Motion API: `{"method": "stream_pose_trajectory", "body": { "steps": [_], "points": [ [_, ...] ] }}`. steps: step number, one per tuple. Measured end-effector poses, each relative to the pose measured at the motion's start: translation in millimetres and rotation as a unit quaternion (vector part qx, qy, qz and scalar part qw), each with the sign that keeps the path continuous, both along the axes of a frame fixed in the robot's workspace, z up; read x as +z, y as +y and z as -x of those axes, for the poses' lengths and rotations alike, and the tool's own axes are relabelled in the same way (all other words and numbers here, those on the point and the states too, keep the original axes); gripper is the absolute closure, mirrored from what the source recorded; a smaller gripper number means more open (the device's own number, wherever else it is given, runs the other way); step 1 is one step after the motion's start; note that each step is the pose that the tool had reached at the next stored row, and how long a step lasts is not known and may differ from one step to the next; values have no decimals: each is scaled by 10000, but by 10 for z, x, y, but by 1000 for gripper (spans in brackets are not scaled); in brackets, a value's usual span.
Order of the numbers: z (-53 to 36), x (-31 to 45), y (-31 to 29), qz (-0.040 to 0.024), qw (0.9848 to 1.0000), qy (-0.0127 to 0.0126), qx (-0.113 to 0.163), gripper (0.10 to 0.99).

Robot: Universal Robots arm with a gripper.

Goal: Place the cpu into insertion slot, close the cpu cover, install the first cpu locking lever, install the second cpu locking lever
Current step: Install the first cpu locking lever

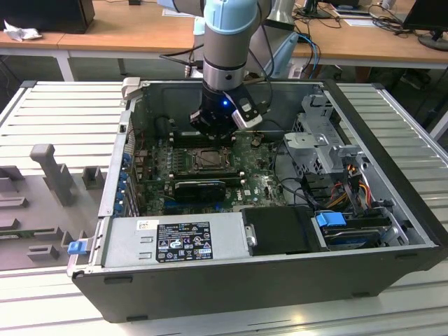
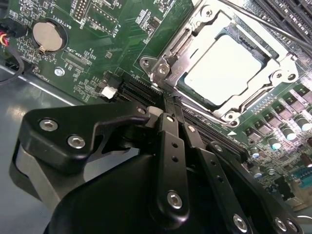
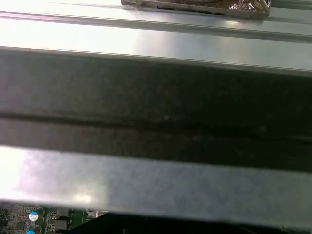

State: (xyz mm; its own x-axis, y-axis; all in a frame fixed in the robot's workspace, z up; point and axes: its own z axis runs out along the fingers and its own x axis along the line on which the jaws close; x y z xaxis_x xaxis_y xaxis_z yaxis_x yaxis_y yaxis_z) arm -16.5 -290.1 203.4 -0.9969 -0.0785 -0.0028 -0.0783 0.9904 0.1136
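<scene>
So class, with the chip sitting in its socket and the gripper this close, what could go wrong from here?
1. The gripper hangs beside the cover; a stray push could bend its frame.
2. The chip may shift if the cover gets knocked.
3. Nearby capacitors could be clipped.

In the second wrist view the gripper point(image 2: 168, 109) body covers the lower frame, hiding the motherboard point(image 2: 112, 44) there, and the cpu cover point(image 2: 229, 68) is cut off at the top edge. In the exterior view the arm blocks the board's far part, and the insertion slot point(image 1: 208, 159) is too small to tell cover or levers. First wrist view: blurred case wall point(image 3: 156, 112).
</scene>
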Motion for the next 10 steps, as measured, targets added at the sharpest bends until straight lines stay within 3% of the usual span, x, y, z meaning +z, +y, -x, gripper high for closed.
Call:
{"method": "stream_pose_trajectory", "body": {
  "steps": [10],
  "points": [
    [-2, -22, 0, 83, 10000, -1, 0, 980]
  ]
}}
